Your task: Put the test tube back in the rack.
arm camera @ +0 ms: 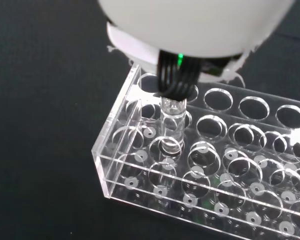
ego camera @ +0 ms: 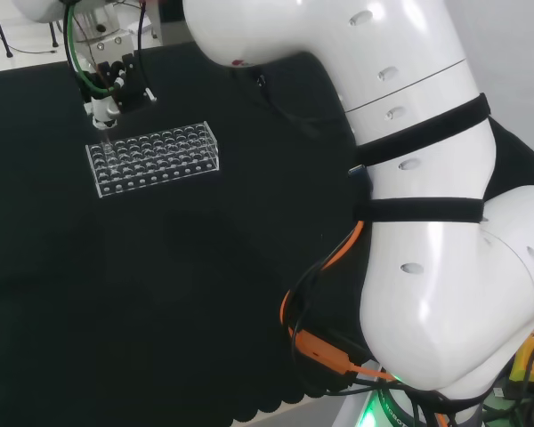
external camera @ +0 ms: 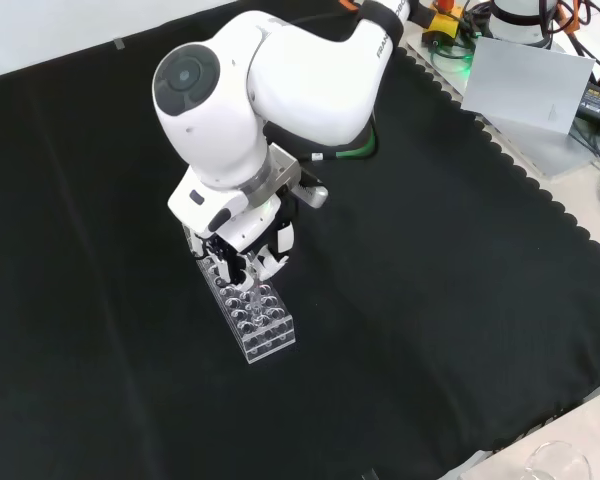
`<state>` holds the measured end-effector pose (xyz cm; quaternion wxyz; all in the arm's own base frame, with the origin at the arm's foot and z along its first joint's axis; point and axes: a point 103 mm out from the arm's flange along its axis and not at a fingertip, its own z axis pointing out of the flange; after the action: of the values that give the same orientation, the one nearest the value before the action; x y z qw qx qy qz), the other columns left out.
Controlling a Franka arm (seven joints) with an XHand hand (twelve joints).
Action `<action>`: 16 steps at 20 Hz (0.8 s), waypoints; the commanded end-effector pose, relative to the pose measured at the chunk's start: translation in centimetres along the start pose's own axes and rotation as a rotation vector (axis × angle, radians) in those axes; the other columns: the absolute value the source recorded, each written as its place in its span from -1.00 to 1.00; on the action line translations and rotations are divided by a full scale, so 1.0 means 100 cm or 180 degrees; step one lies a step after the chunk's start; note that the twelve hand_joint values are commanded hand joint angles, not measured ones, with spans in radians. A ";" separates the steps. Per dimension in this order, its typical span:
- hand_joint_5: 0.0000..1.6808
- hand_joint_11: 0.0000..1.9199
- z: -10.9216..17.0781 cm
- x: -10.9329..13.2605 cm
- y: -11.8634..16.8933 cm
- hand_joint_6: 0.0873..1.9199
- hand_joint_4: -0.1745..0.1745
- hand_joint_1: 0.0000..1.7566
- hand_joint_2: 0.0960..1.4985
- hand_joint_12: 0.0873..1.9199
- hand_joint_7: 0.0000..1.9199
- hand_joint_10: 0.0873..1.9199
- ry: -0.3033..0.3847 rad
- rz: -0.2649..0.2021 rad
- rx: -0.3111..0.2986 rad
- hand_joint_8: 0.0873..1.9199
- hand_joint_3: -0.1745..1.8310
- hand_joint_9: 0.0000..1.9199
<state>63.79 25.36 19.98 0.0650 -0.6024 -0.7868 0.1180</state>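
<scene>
The rack (arm camera: 200, 165) takes a test tube (arm camera: 172, 125) hanging upright from seemingly pinching fingers (arm camera: 176, 75).

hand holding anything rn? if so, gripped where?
Yes: the hand holds the clear test tube by its upper end, fingers closed around the top; its lower part stands in the rack.

Black cloth (external camera: 460, 300) (scalloped edge), clear glass vessel (external camera: 558, 462) beyond.
</scene>
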 end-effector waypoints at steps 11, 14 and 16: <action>0.76 0.25 0.032 -0.009 0.006 -0.67 -1.00 0.53 -0.53 0.20 0.61 -0.18 -0.0031 0.0081 0.0111 -0.71 0.10 0.63; 0.75 0.25 0.035 -0.007 0.006 -0.67 -1.00 0.53 -0.53 0.21 0.61 -0.18 -0.0024 0.0083 0.0122 -0.71 0.10 0.63; 0.71 0.23 0.034 -0.010 0.006 -0.73 -1.00 0.53 -0.45 0.22 0.58 -0.17 0.0140 0.0151 0.0203 -0.61 0.02 0.61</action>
<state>63.79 24.41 16.57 0.0718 -0.6106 -0.7770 0.1352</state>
